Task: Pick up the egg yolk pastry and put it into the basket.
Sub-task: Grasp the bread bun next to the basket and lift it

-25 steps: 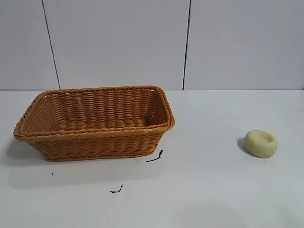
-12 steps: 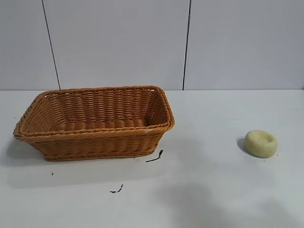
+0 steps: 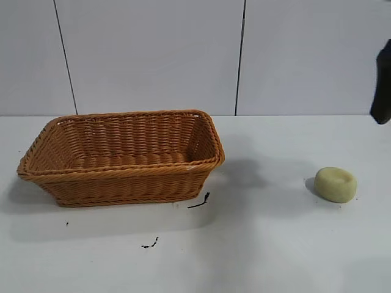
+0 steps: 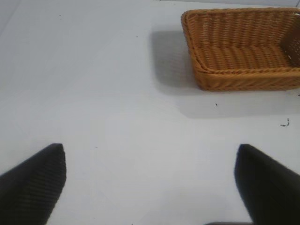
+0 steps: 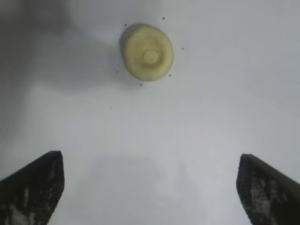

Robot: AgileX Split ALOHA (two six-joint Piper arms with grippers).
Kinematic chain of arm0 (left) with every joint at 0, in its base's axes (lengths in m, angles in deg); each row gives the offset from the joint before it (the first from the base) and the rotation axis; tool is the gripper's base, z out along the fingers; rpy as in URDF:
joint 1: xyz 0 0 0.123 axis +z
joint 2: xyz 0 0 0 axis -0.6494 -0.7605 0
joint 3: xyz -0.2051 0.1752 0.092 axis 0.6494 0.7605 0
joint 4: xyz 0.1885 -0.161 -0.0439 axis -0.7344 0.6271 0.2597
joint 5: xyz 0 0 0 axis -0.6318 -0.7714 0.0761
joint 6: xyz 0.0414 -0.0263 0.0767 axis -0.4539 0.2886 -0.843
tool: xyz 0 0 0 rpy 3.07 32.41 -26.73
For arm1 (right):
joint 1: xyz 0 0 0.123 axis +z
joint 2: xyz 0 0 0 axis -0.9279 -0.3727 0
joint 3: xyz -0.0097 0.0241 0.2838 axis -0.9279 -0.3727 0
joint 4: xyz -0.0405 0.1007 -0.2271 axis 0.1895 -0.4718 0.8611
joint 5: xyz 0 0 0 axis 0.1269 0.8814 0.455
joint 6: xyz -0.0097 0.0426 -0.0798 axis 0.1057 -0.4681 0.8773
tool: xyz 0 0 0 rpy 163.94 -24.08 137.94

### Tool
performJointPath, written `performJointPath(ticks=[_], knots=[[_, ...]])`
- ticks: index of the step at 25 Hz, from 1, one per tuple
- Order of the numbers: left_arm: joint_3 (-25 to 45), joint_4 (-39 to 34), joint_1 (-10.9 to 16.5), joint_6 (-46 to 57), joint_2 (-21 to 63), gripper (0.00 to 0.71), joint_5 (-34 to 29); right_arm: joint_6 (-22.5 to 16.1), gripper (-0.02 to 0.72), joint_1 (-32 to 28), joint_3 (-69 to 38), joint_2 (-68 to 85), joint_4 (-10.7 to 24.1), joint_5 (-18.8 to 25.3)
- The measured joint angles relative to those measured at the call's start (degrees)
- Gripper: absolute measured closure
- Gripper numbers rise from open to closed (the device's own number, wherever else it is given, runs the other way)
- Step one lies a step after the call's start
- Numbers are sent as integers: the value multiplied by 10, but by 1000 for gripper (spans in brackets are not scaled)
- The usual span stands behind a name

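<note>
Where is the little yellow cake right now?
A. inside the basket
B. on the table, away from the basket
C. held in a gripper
B: the egg yolk pastry sits on the white table, well apart from the basket, and no gripper touches it.

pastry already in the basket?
No, the egg yolk pastry sits on the table well to the right of the basket, which holds nothing.

The pale yellow, round egg yolk pastry (image 3: 335, 184) lies flat, dimple up, well apart from the empty, upright woven basket (image 3: 122, 174), off its short end.
</note>
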Motion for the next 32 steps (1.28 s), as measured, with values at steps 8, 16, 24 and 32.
performJointPath(ticks=[8, 16, 24, 32], knots=[[0, 0, 0, 0, 0, 14, 0, 0, 10, 7, 5, -104, -8, -56], [0, 0, 0, 0, 0, 14, 0, -9, 10, 7, 5, -177, -8, -126], [0, 0, 0, 0, 0, 14, 0, -11, 292, 7, 5, -179, -6, -133], [0, 0, 0, 0, 0, 14, 0, -12, 521, 7, 7, -143, -6, -115]])
